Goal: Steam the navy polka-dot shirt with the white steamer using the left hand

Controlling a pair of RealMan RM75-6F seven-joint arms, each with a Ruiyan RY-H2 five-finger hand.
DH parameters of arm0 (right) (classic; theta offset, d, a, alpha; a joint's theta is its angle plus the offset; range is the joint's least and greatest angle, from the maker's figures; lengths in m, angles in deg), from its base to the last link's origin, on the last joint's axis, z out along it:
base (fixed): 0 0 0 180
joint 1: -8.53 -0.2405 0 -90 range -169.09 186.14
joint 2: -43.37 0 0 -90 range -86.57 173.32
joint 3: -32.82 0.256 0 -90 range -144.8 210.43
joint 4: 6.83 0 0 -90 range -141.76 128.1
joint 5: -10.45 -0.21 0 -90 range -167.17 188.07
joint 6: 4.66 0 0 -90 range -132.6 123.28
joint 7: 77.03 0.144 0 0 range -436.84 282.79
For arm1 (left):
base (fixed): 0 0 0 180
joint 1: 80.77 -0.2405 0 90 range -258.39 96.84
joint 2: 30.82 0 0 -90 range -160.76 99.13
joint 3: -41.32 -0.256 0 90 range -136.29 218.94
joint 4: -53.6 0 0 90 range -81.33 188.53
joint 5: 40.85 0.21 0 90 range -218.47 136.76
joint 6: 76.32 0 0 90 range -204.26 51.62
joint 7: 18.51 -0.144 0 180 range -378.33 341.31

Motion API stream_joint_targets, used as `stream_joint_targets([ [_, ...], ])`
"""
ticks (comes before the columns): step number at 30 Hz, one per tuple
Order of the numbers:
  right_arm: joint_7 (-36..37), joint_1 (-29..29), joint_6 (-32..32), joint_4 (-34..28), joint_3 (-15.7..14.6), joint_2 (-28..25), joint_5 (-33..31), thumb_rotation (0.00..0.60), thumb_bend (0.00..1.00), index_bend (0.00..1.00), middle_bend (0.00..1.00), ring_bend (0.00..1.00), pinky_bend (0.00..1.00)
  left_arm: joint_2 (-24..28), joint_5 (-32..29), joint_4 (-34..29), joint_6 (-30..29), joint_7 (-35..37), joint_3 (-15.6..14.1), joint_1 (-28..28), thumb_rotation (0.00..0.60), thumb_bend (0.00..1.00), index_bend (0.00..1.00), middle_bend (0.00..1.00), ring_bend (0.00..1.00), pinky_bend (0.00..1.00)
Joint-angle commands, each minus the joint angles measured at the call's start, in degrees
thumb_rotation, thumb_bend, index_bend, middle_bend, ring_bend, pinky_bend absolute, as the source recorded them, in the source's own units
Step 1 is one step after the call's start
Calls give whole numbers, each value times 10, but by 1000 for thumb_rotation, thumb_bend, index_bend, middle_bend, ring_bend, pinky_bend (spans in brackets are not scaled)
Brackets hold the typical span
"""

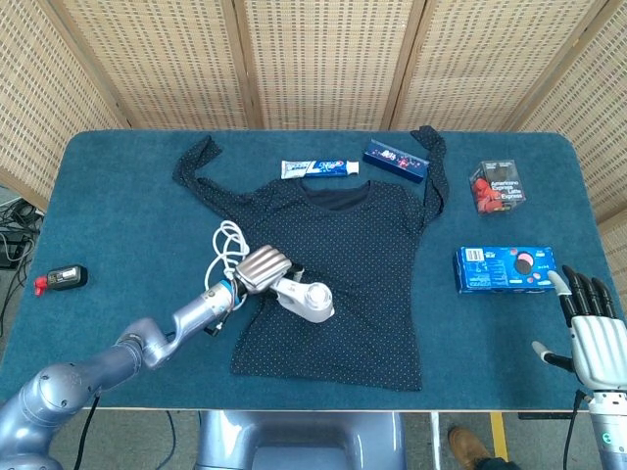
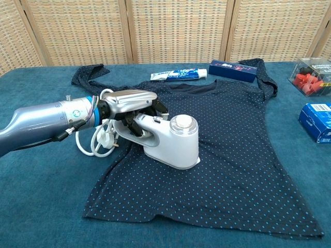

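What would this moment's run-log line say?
left robot hand: grips white plastic steamer | steamer: on navy polka-dot shirt | right robot hand: open, idle

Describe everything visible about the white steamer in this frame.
The white steamer is a glossy plastic unit with a round cap on top and a handle reaching back to the left. It sits flat on the left half of the navy polka-dot shirt. The left hand grips its handle. Its white cord lies coiled beside it at the shirt's edge.

steamer [image 2: 173, 143] on shirt's [image 2: 227, 155] left half, cord [image 1: 227, 245] left of it; toothpaste [image 1: 320, 168] behind collar, boxes [image 1: 504, 269] right of shirt
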Motion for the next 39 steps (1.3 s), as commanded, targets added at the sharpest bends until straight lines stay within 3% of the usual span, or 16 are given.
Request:
stream_joint_targets([
  [1,0,0,-1,0,0,0,1,600,0,77,0,0,0,22,16,-43,-14,-12,-14,-4,600,702,1000,795,735,866],
  [19,1,1,-3,-2,-1,-1,4,600,0,83,0,0,0,80,47,-161,-31,-40,-53,-20,600,703,1000,795,736,866],
  [39,-1,1,-3,-7,-5,-2,11,600,0,87,0,0,0,75,18,-76,-32,-45,-39,-46,600,702,1000,795,735,866],
])
